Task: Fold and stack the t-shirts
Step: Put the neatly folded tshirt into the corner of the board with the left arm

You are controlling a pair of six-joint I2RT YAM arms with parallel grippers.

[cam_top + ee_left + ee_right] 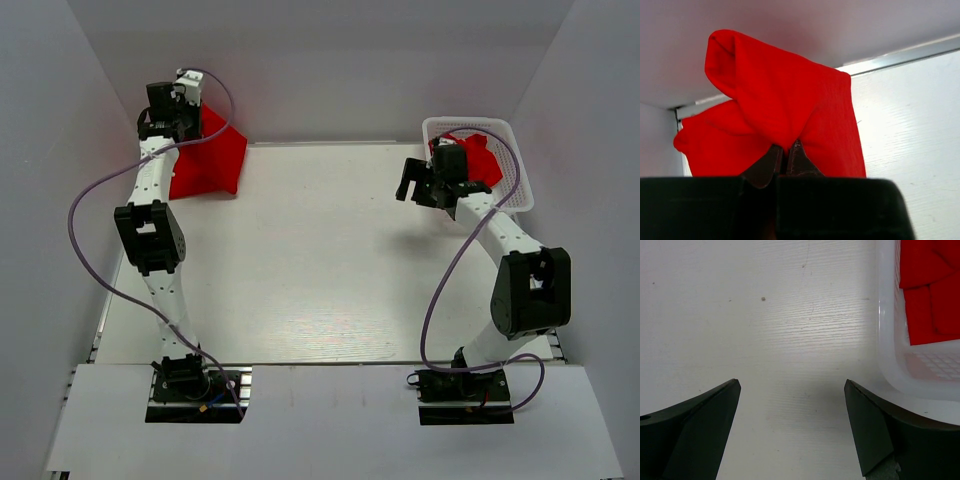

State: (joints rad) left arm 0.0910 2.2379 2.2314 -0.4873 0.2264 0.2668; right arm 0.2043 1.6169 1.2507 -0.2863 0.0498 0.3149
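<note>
Dark fingers of the left gripper (786, 160) are clenched on a pinch of bright red cloth, grasping one t-shirt (785, 100) by a bunched fold. The fabric is soft, matte and plain, rising above the fingertips in a rounded hump and falling away in loose drapes to either side. From above, this t-shirt hangs like a small tent at the far corner of the table, well apart from the basket (520, 180) and directly across from it; its lower edge seems to reach the tabletop.

More red cloth (927, 290) lies inside the basket in flat folded layers; how many garments they make cannot be told. It is the one basket here, of white plastic with a lattice floor and smooth, slightly translucent walls.

Just beside the basket, on the side facing the held t-shirt, the right gripper (791, 384) hovers over bare table with its two black wedge-shaped fingers spread wide and grasping nothing.

Two white-and-black arms carry purple cables. The table (320, 260) is white with a fine streaked grain and a few specks, enclosed by plain pale grey walls.
</note>
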